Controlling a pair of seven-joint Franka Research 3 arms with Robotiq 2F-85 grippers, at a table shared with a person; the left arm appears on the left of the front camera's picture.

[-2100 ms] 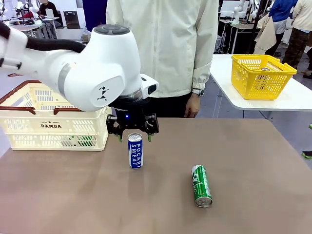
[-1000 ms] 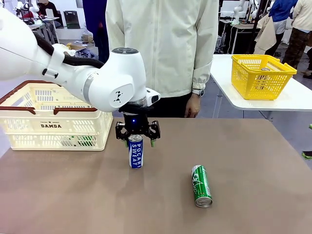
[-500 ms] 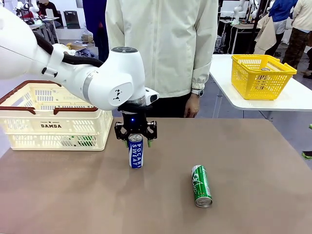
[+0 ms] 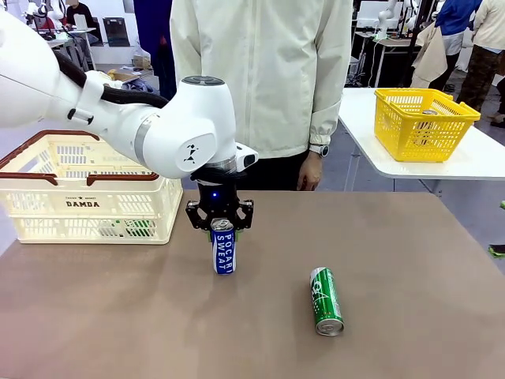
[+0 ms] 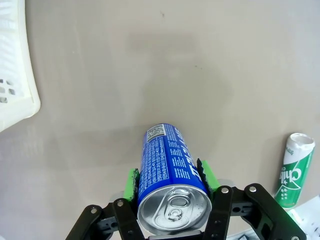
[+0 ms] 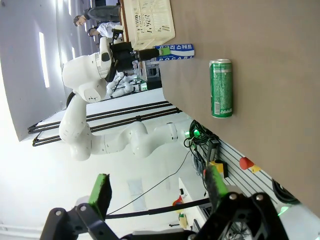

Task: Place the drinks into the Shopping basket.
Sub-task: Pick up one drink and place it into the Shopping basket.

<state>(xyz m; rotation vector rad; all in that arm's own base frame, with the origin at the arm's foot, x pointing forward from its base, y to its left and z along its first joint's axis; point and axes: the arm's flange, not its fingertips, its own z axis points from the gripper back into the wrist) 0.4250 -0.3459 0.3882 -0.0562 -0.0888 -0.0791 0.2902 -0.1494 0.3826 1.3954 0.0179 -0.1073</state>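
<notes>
A blue-and-white "Pocari Sweat" can (image 4: 223, 253) stands upright on the brown table, just right of the Shopping basket (image 4: 83, 204). My left gripper (image 4: 222, 227) comes down over its silver top. In the left wrist view the green pads press both sides of the can (image 5: 170, 170), so my left gripper (image 5: 169, 179) is shut on it. A green can (image 4: 326, 301) lies on its side to the right, also seen as the green can (image 5: 294, 170) at that view's edge. My right gripper (image 6: 157, 189) hangs open in the air, far from both cans.
A person in a pale jacket (image 4: 264, 79) stands at the far edge, one hand (image 4: 312, 174) hanging by the table. A small yellow basket (image 4: 424, 118) sits on a separate white table at the back right. The cream basket holds a green item low inside.
My left gripper's fingers have closed in onto the blue-and-white can, which shifted slightly to the right. The green can and the basket have not moved.
</notes>
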